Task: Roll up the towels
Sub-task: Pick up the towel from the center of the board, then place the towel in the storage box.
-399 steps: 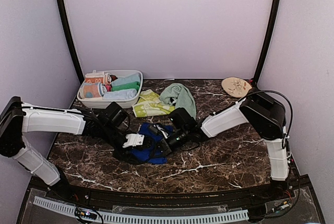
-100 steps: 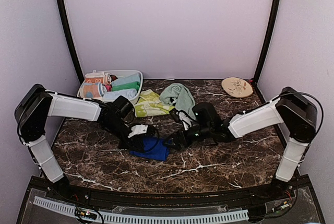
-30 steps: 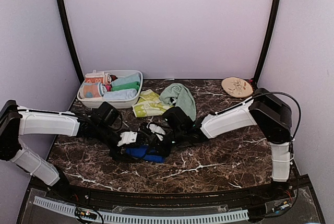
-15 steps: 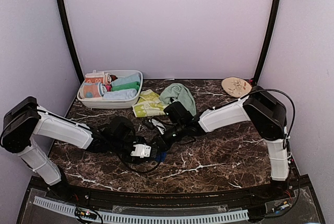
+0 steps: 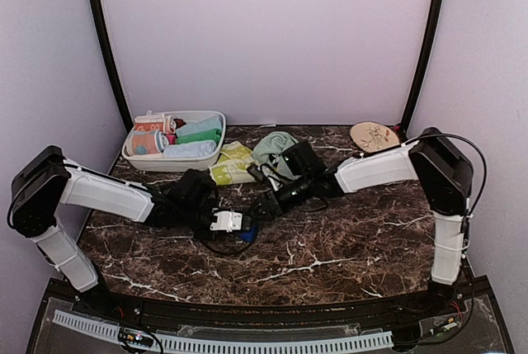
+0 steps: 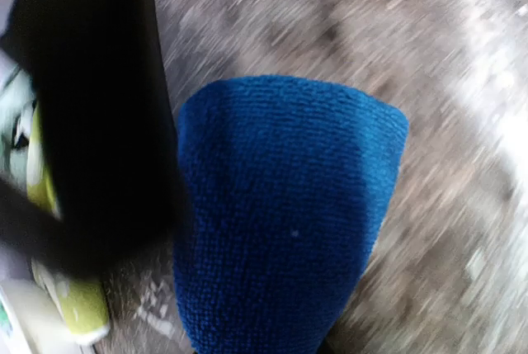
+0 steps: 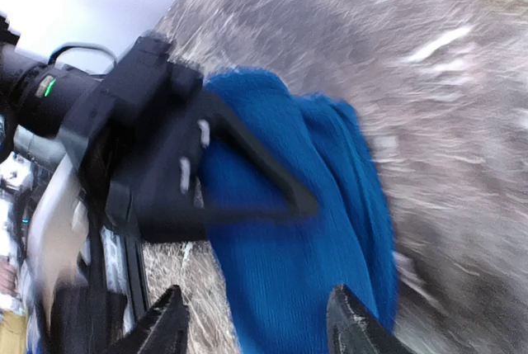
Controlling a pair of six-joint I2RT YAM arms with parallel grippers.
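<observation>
While basket (image 5: 169, 163) holds rolled towels (image 5: 191, 148), blue towel (image 6: 280, 222) outside

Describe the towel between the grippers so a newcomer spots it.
On the marble table, look left of centre where the left gripper and right gripper meet. The blue towel bunched there is deep royal blue; the mint green towel and yellow-green towel behind it are pale.
</observation>
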